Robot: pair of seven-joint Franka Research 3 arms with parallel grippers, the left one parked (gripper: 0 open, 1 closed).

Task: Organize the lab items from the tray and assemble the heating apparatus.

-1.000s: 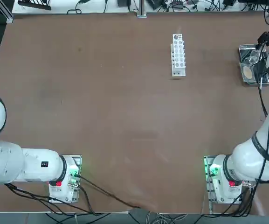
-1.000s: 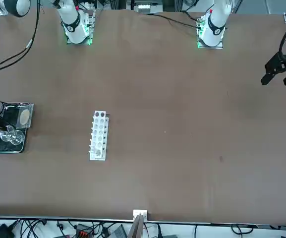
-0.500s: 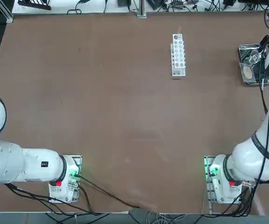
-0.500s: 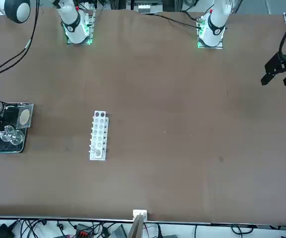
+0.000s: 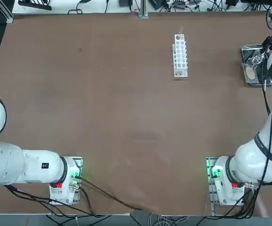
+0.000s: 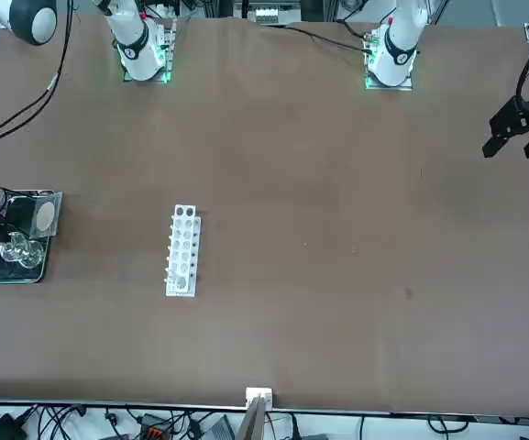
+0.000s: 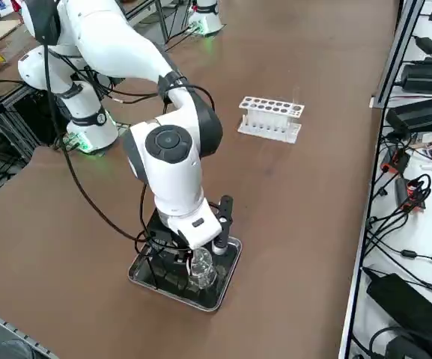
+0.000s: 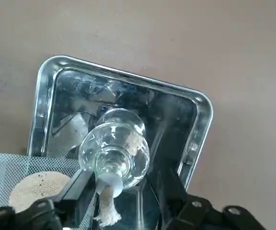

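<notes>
The shiny metal tray (image 8: 41, 100) lies at the table's far right edge (image 5: 249, 48) (image 6: 7, 275) (image 7: 217, 299). Inside it stands the clear glass burner (image 8: 114, 146) (image 7: 203, 268) (image 6: 16, 246) with its white wick. The grey mesh pad with a tan centre (image 8: 18, 167) (image 6: 44, 214) (image 5: 251, 74) lies across the tray's rim beside it. Thin black arm cables loop over the tray's other end. My right gripper (image 8: 123, 178) (image 7: 201, 254) hangs low over the tray, open. Its black fingers (image 8: 78, 189) flank the burner's neck, with a gap on one side.
A white tube rack (image 5: 180, 55) (image 6: 182, 250) (image 7: 270, 118) stands on the brown table some way left of the tray. Cables and equipment lie along the white strip beyond the table's far edge (image 7: 418, 120).
My right arm has shifted slightly over the tray. The burner, mesh pad and tray have not moved.
</notes>
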